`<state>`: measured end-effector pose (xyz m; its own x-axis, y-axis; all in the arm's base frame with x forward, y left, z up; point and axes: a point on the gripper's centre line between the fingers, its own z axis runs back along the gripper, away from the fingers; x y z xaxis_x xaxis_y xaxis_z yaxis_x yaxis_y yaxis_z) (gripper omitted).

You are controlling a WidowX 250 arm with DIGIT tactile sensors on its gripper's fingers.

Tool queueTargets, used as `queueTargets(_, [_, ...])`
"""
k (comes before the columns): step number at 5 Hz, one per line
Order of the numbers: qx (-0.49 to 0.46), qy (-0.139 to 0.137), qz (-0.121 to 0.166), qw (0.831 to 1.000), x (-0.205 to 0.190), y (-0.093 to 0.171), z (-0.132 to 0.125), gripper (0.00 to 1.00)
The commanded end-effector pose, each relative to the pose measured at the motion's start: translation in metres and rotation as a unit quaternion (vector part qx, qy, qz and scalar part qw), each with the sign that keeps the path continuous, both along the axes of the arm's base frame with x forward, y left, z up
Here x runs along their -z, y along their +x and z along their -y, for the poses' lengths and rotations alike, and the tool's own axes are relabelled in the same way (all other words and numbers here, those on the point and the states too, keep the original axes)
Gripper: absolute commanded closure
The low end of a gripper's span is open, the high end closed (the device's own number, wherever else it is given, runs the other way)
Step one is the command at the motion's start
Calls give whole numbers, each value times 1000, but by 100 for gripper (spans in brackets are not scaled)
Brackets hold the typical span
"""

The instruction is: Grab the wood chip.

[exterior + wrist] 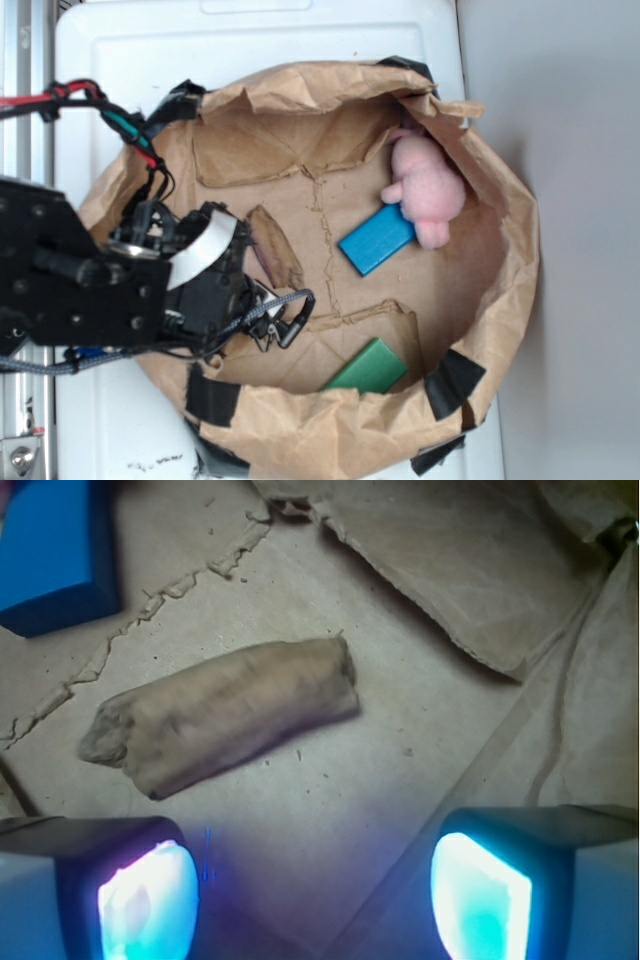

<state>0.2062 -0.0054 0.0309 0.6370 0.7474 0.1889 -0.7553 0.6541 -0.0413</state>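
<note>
Brown paper bag [300, 420], rolled down into a shallow basin, sits on a white tabletop [130, 60] in the exterior view. Wood chip [275, 245] lies flat on the bag floor, left of centre, just beside the black arm's front end and partly tucked under it. Blue block [376, 240] is near the middle, touching a pink plush toy [430, 190] at the right wall. Green block [367, 368] rests at the lower rim. Claw [262, 312] is mostly hidden by the arm body here; can't read its state from this view.

Wrist view: wood chip [225, 715] lies diagonally mid-frame on the paper, streaky grain, nothing touching it. Claw [315, 895] is spread wide, both fingertips [145, 900] glowing blue-white at the bottom corners, empty gap between them, chip sitting clear above that gap in frame. Blue block [50, 555] shows at the top left corner, apart from the chip.
</note>
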Motion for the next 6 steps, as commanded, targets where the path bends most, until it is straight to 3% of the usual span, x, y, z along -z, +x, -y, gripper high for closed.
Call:
queueTargets(1, [3, -60, 23, 998, -26, 32, 10, 100])
queueTargets(3, [0, -62, -1, 998, -42, 55, 5, 100])
queueTargets(4, [0, -62, -1, 998, -42, 55, 5, 0])
queueTargets(6, [0, -62, -1, 998, -42, 55, 5, 0])
